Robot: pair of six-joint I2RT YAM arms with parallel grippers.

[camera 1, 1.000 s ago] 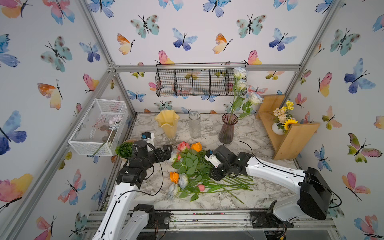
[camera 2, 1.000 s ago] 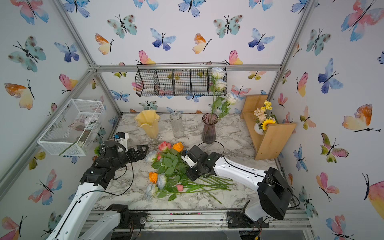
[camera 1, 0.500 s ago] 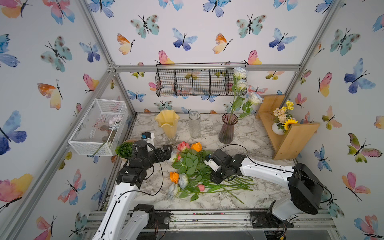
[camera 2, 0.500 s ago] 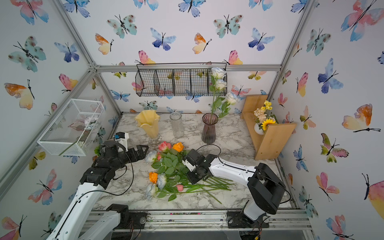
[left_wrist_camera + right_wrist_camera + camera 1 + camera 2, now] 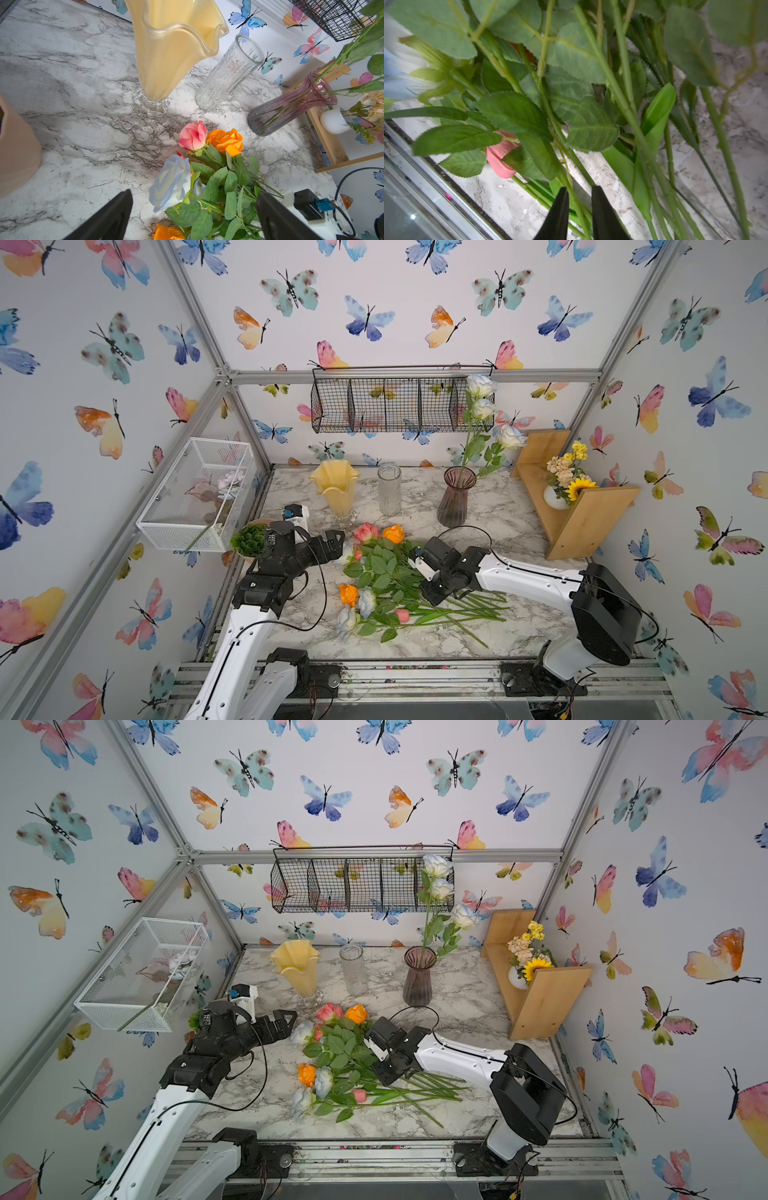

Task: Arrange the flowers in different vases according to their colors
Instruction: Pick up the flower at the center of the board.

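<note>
1. flowers (image 5: 384,572): heap lying at worktop (image 5: 498,510) centre; white roses (image 5: 482,406) stand in purple vase (image 5: 455,497).
2. right gripper (image 5: 579,188): jaws narrow, astride one green stem (image 5: 577,205); firm grip cannot be told.
3. left gripper (image 5: 194,193): jaws wide apart, empty, beside the heap.
</note>
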